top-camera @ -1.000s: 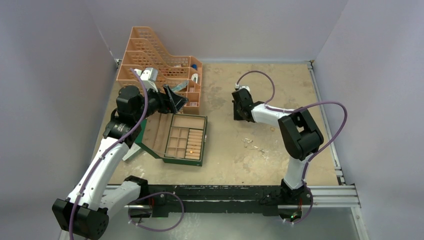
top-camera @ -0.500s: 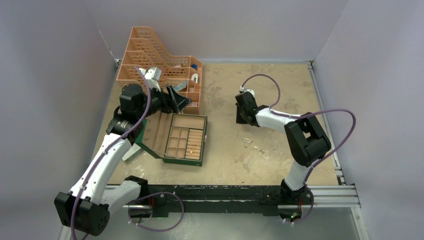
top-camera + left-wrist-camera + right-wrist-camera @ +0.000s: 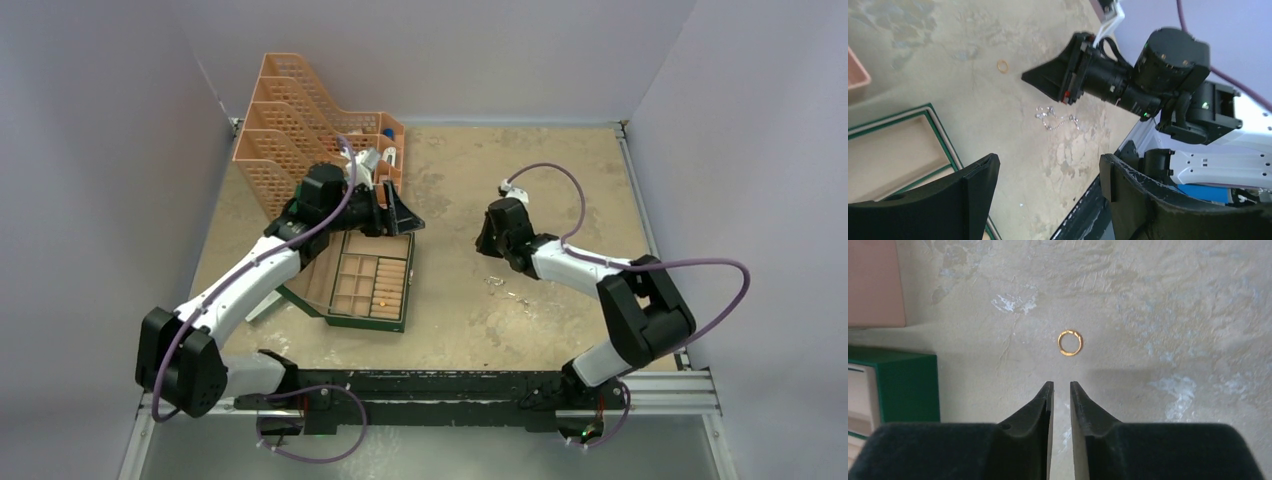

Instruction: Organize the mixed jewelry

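Gold ring [image 3: 1069,343]: lay flat on table [image 3: 1173,300], just ahead of right gripper [image 3: 1060,385], jaws parted a slit, empty. Judged light, stiff, slippery; best pinched across band. Silver chain [image 3: 1058,120]: lay near, judged limp. Left gripper [image 3: 1048,165] gaped wide, empty, beside green box [image 3: 908,385].

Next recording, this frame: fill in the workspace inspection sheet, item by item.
Surface: tan tabletop, stained, with whitish worn patches.
Job's things: gold ring flat on the table just ahead of the right gripper; silver chain loose on the table; green box open, compartments showing, a small gold piece in one.
Clutter: peach mesh organizer at the back left, small items inside.
Grippers: left gripper wide open, empty, by the box; right gripper fingers a narrow gap apart, nothing between.
Cables: purple cables looping along both arms.
Surroundings: plain pale walls; metal rail at the near edge.
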### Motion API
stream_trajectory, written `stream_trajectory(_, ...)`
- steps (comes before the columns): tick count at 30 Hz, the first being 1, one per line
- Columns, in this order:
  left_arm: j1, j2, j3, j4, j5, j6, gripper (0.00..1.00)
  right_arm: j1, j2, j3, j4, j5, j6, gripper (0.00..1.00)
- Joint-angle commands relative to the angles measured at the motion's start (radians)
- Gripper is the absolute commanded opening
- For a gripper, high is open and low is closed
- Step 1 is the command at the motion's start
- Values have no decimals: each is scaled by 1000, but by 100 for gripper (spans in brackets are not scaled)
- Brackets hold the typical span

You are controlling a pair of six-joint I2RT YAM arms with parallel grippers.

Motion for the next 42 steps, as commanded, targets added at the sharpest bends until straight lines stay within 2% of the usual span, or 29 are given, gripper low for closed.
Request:
stream_trajectory(1,-35,31,59,32,-42,-48,73,-3,63,129,-53,49,-68,26)
stream_trajectory(3,-36,37,57,34,-42,-55,73,-2,105,182,-105,79,-114,30)
stream_trajectory(8,-36,33,55,19,-47,-42,73,-3,178,257,-139,84,-191,30)
stream_trajectory(14,-36,29,62,-14,-66,-9,73,-2,225,300,-184,39,-264,20)
stream_trajectory(18,-36,24,57,-22,-83,3,73,-2,243,308,-220,47,-280,19)
stream_trajectory(29,-36,27,52,-31,-96,29,73,-2,320,365,-250,92,-276,26)
stream_trajectory(34,-36,29,52,-36,-101,35,73,-4,363,399,-260,83,-283,27)
stream_trajectory(38,-36,27,51,-42,-108,40,73,-3,370,392,-258,64,-283,21)
stream_trajectory(42,-36,29,50,-41,-108,40,73,-4,367,379,-254,61,-284,5)
